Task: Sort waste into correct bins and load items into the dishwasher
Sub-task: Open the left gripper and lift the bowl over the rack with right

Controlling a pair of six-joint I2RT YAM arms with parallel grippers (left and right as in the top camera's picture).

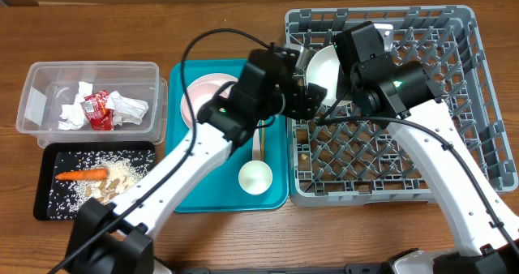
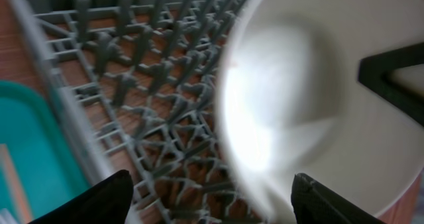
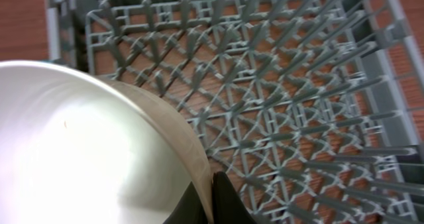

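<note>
The left arm (image 1: pixel 195 148) and right arm (image 1: pixel 438 148) meet over the far left corner of the grey dish rack (image 1: pixel 486 104), the white bowl (image 1: pixel 323 67) between them blocking that spot. The rack's near left part lies open from above, upright pegs aside

**A:** The table (image 1: pixel 97 23), upper left of the frame?

**B:** Wood, with visible grain and a low satin sheen.

**A:** And the rack (image 1: pixel 454 104)?

**B:** Grey moulded plastic, matt. The bowl (image 1: pixel 323 70) at its upper left is white, smooth and glossy. It glares in both wrist views, but the blur there leaves me unsure whether it is plastic or glazed ceramic.

**A:** Centre?

**B:** The teal tray (image 1: pixel 277 156) is smooth plastic with a mild shine. The pink plate (image 1: pixel 203 92) and white cup (image 1: pixel 255 177) look smooth.

**A:** Left side?

**B:** The tub (image 1: pixel 36 104) is clear plastic. Its napkins (image 1: pixel 130 108) are crumpled white paper, and the wrapper (image 1: pixel 97 110) is shiny red. The black tray (image 1: pixel 53 197) looks matt.
</note>
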